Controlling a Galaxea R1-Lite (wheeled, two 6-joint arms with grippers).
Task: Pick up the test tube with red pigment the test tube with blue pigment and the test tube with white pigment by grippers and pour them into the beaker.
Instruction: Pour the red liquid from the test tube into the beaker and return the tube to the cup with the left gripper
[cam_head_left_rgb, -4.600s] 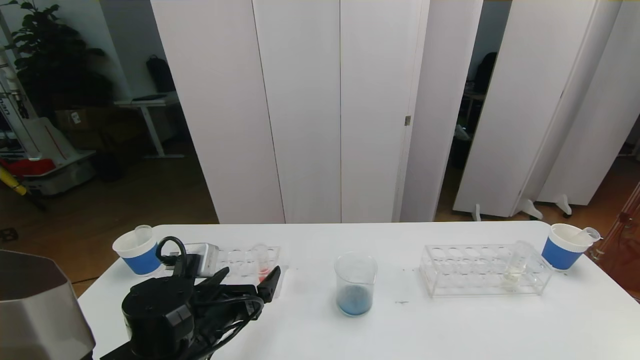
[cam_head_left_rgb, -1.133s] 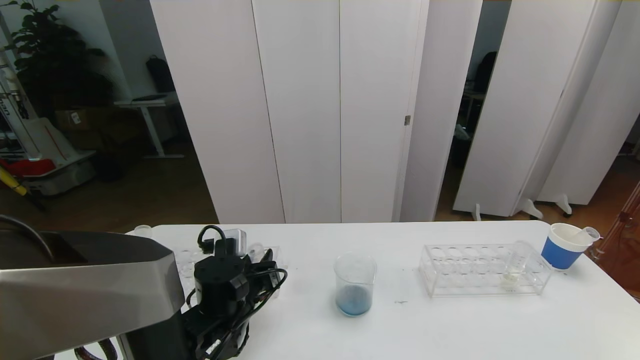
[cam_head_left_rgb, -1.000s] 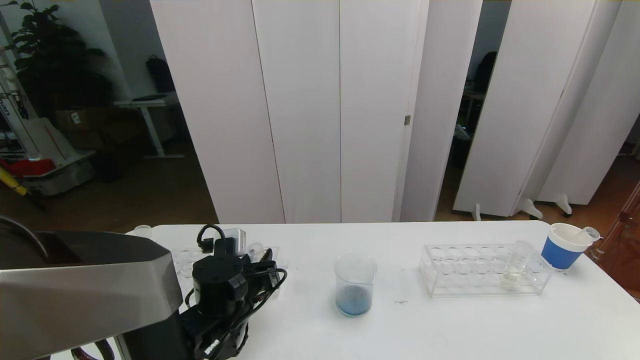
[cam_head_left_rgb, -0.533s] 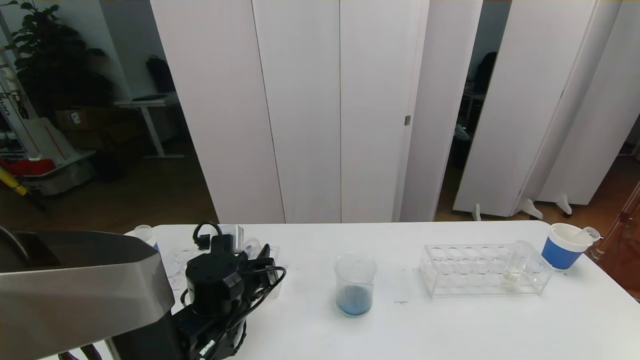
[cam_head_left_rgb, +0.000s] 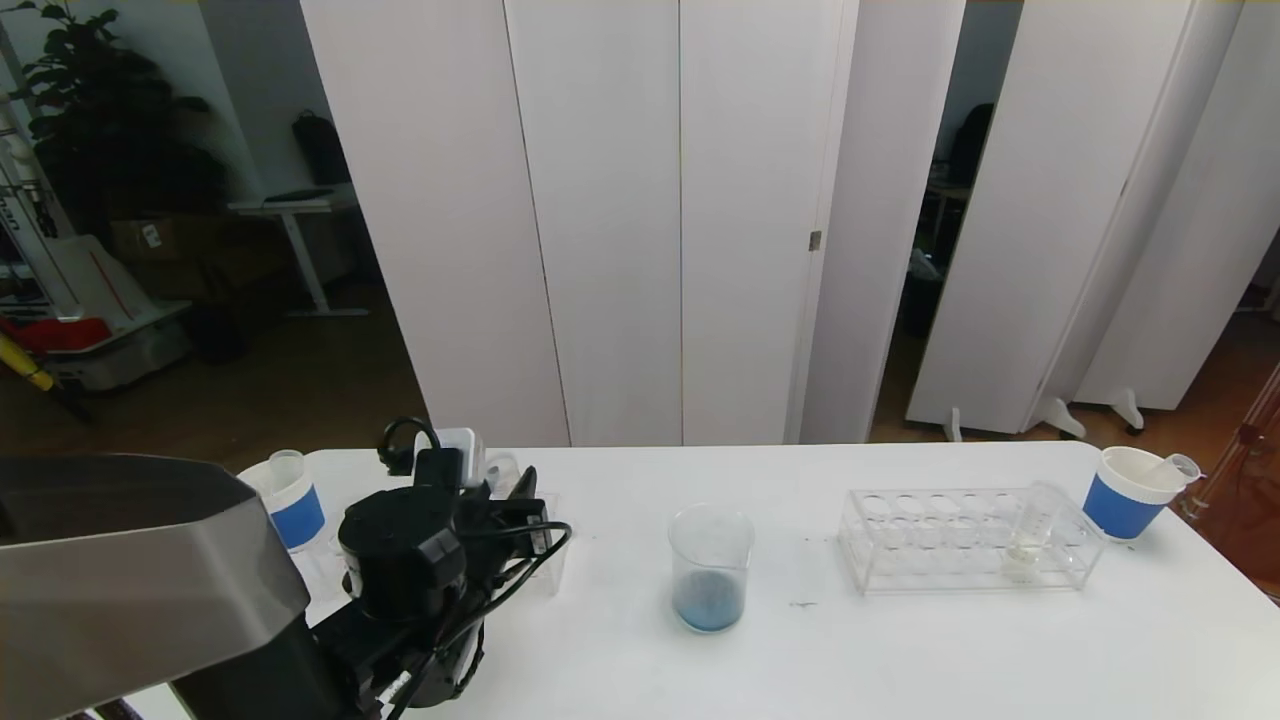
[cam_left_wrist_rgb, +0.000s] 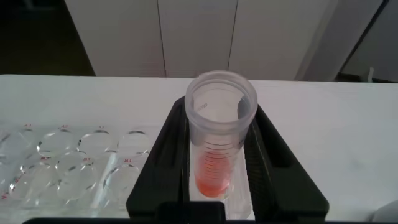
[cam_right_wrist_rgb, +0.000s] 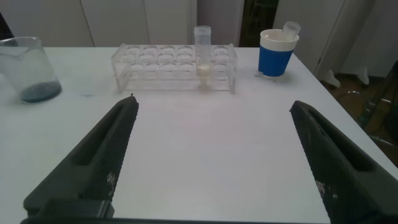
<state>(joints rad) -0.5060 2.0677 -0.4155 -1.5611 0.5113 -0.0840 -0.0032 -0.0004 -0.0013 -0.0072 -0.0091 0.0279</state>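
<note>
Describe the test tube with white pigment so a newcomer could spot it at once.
Start at the clear rack on the table's right side, right of the beaker. The test tube with white pigment stands near its right end. It is that rack's only tube, with printed marks and pale whitish liquid.

head: high, facing table (cam_head_left_rgb: 900, 650) | wrists: low, close | shared: beaker (cam_head_left_rgb: 710, 568), right rack (cam_right_wrist_rgb: 174, 67)
</note>
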